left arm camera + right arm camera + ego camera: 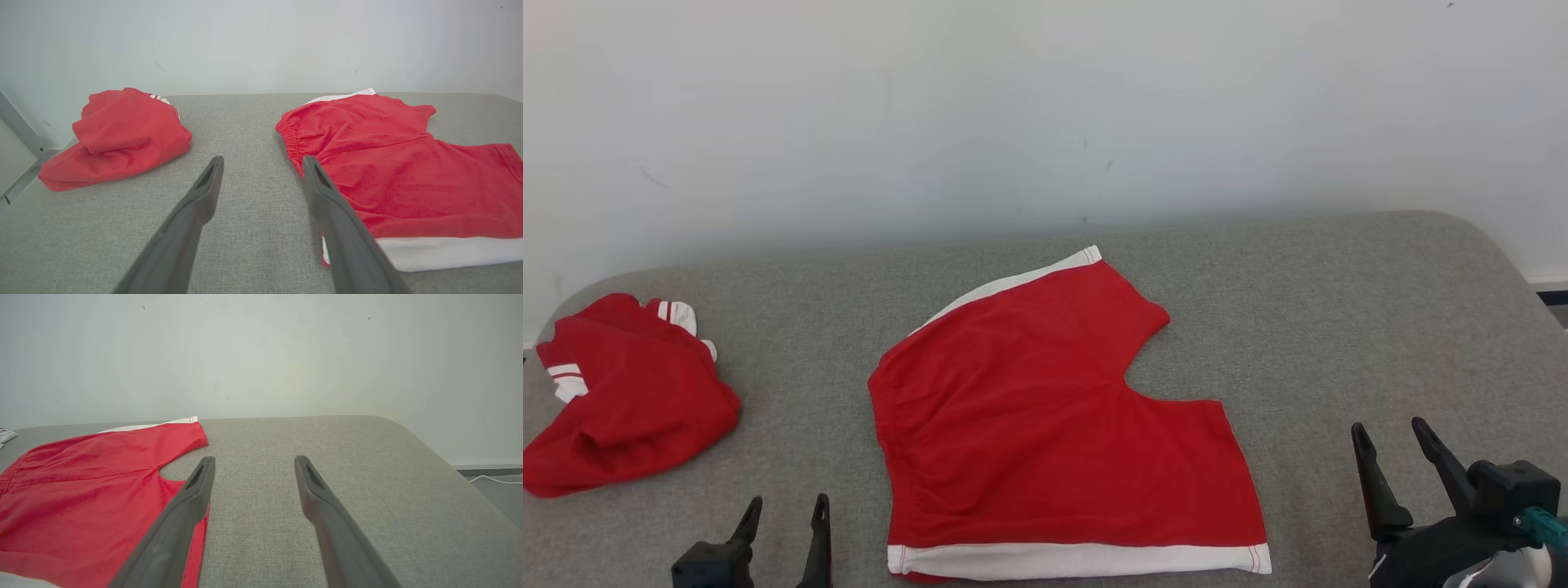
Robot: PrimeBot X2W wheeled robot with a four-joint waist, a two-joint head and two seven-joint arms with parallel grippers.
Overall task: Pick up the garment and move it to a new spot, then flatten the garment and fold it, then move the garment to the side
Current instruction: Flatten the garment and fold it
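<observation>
— Down at the near edge of the desk (1339,310), both hands hang free. The left hand (788,501) has its two dark fingers apart with nothing between them, and the right hand (1388,426) is the same, spread and empty.

— And the garment?

— The red shorts (1045,425) lie spread flat in the middle of the desk, between the two hands and touching neither. The gathered waistband (886,408) faces the left side, and the two legs point to the right, with the crotch (1119,392) between them. A white band (1078,560) runs along the near edge.

— How will it handle?

— Light, thin, limp cloth, I judge. It will sag and crease from any single pinch, and probably drag on the grey cover rather than glide. Nothing about it can break.

— Where to take hold, then?

— For a fold, I would pinch two corners of one edge at once. The left hand takes the near waistband corner and the right takes the near leg's hem (1240,482), catching both layers.

— Anything else about?

— A second red garment (629,400) sits crumpled at the far left, well apart from the shorts. The pale wall (1045,106) stands behind.
</observation>
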